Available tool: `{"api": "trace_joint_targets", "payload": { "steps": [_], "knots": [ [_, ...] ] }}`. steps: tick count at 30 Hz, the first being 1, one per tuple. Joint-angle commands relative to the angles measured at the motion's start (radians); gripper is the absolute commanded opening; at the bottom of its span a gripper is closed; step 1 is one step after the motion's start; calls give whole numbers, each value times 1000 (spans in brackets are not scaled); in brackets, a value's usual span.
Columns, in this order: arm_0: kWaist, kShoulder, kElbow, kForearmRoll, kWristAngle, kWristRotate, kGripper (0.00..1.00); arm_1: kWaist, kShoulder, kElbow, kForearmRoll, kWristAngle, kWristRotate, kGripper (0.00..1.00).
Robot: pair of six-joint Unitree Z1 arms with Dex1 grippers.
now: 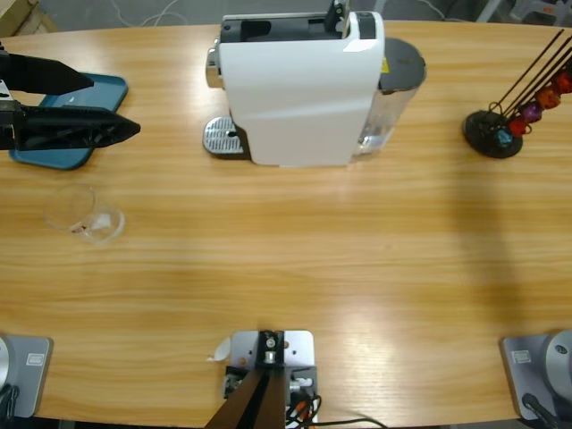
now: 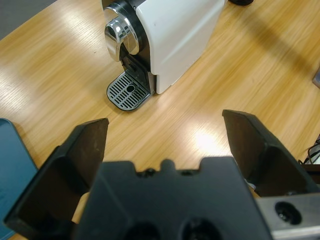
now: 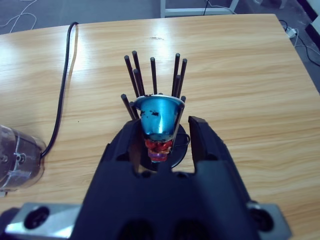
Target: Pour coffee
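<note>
1. You are looking down on a long wooden bench (image 1: 295,259); a white coffee machine (image 1: 299,85) stands at its far middle, with a round metal drip grille (image 1: 223,137) at the machine's left foot.
2. Your left tool (image 1: 134,105) comes in from the left edge of the high view, its two black jaws spread wide with nothing between them; it hangs over a teal tray (image 1: 98,89) that lies at the bench's far left.
3. In the left wrist view the same tool (image 2: 165,132) looks toward the machine (image 2: 175,35); the drip grille (image 2: 128,90) and a shiny chrome spout housing (image 2: 120,35) sit ahead of it, and an edge of the tray (image 2: 12,160) shows at the left.
4. A small clear glass tumbler (image 1: 76,210) rests on the bench near the left edge, in front of the tray and apart from it; no coffee shows, only a small dark mark on the glass, which looks tipped over, though you cannot be sure.
5. At the far right stands a black capsule rack (image 1: 492,132) with thin rods, holding red and purple capsules.
6. In the right wrist view your right tool (image 3: 164,131) sits close to that rack (image 3: 155,75); a blue capsule (image 3: 159,120) lies between its jaws, which are narrowly parted; you cannot tell whether they pinch it.
7. A black cable (image 3: 65,80) runs across the bench there, beside a clear water tank (image 3: 20,157).
</note>
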Motion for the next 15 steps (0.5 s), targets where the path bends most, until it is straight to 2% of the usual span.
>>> {"api": "trace_joint_targets", "payload": {
  "steps": [1,15],
  "knots": [
    [-12,25,41,8,-3,-4,982,-11,21,24,-18,1,0,271],
    [-23,21,51,7,-2,-13,982,-11,11,20,-24,0,0,217]
  ]
}}
